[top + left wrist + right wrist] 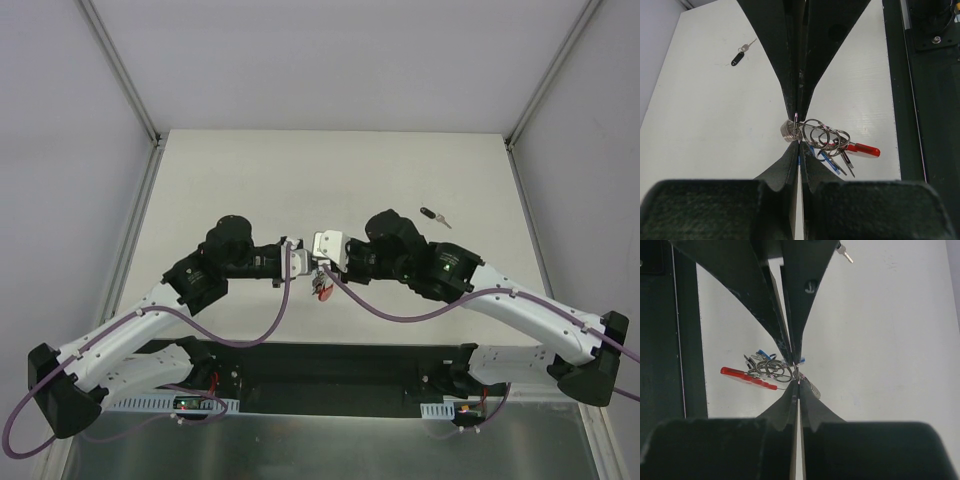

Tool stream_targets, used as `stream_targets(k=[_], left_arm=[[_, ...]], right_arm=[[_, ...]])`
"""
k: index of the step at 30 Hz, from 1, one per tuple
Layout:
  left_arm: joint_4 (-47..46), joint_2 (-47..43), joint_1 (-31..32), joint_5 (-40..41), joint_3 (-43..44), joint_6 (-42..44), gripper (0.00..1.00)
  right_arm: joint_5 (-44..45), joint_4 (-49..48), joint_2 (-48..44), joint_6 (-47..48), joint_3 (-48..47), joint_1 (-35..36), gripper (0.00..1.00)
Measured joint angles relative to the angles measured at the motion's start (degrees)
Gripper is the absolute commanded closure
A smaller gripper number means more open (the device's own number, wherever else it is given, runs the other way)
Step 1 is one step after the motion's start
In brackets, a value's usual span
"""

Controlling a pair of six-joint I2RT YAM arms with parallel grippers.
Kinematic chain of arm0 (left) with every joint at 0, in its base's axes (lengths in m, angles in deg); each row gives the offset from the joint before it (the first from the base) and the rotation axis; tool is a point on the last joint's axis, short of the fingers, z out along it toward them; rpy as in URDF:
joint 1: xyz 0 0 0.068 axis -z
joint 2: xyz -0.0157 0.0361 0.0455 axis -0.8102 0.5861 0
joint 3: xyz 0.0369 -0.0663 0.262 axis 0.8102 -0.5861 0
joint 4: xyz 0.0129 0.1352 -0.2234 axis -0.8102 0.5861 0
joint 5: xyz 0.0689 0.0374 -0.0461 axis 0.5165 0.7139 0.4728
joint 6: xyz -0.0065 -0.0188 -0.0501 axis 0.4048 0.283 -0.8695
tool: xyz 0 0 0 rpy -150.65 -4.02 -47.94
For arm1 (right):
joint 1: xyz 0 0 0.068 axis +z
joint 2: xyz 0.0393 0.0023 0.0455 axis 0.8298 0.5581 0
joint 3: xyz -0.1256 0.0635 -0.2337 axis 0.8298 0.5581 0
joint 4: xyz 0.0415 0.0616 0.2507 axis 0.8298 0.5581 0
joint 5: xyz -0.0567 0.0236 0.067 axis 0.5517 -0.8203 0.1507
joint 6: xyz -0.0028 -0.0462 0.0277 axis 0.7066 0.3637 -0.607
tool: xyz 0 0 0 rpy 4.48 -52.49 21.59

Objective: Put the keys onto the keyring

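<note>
The rings of the keyring (822, 134) are gleaming as polished silver metal, its red band (863, 149) showing smooth glossy plastic. The black-headed key (737, 58) is pairing dark plastic with bright metal, while the table (700, 115) is looking smooth, white and faintly shiny.

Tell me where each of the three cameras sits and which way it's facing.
Top: above and behind the bases, looking down on the table; both arms show, left gripper and right gripper meeting mid-table.
Left wrist: on that wrist, looking along its shut fingers at the keyring.
Right wrist: likewise, along its own shut fingers at the keyring.
Shared: all see the keyring; top and left wrist also see the black key.
</note>
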Motion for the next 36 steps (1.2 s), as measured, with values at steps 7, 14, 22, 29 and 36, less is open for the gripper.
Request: stream_targets(k=[7,14,22,29,36], left_arm=[[-0.44,0.50,0.04,-0.22,0.00,-0.50,1.00],[-1.81,-0.94,0.04,0.74,0.00,-0.92,1.00],[-2.12,-2.21,0.04,2.01,0.00,-0.90,1.00],[-2.12,-1.90,0.04,2.03,0.00,-0.90,1.00],[-2.10,-1.22,0.04,1.95,0.00,-0.92,1.00]], right_arm=[[-1.44,-1.75,-1.11,0.11,0.00,1.09,0.99],[0.94,-1.84,-1.11,0.13,0.09,1.49,0.99],[4.48,-1.22,-1.88,0.13,0.90,1.51,0.99],[4.90,-1.03,-2.21,0.24,1.33,1.53,0.99],[4.81,-1.05,-2.21,0.52,1.44,1.51,0.99]])
